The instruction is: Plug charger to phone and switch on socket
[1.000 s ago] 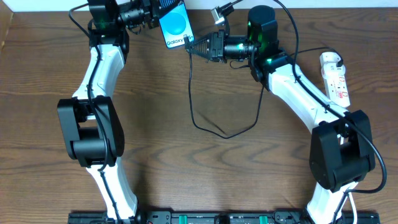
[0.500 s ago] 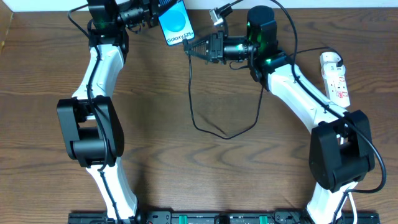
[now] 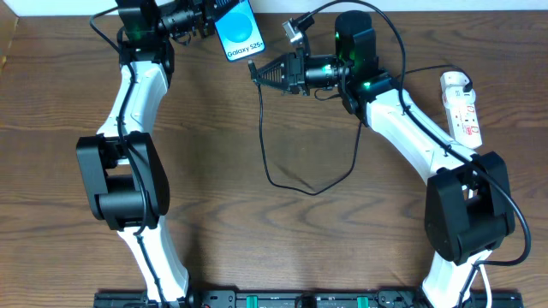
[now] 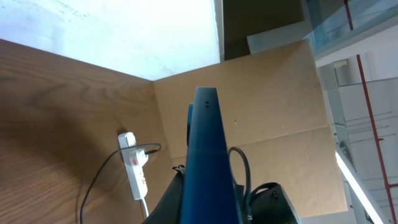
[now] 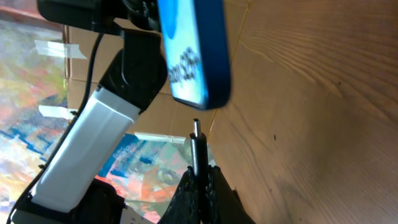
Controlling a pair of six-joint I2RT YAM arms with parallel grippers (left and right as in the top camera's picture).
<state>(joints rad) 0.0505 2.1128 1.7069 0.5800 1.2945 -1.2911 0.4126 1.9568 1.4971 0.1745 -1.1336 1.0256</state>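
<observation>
My left gripper [image 3: 211, 19] is shut on the phone [image 3: 239, 31], holding it raised at the table's far edge, blue lit screen up; the phone fills the left wrist view [image 4: 204, 162] edge-on. My right gripper [image 3: 257, 72] is shut on the charger's black plug [image 5: 196, 144], just right of and below the phone's lower end [image 5: 193, 56]. The plug tip sits a small gap short of the phone. The black charger cable [image 3: 291, 181] loops down across the table. The socket, a white power strip [image 3: 461, 107], lies at the far right and also shows in the left wrist view [image 4: 135, 167].
Cardboard panels [image 4: 267, 106] stand at the table's sides and a white wall behind its far edge. The power strip's white cord [image 3: 481, 282] runs down the right side by the right arm's base.
Both grippers have shifted slightly left. The phone has moved left and a little toward the far edge with the left gripper; the plug has followed it leftward.
</observation>
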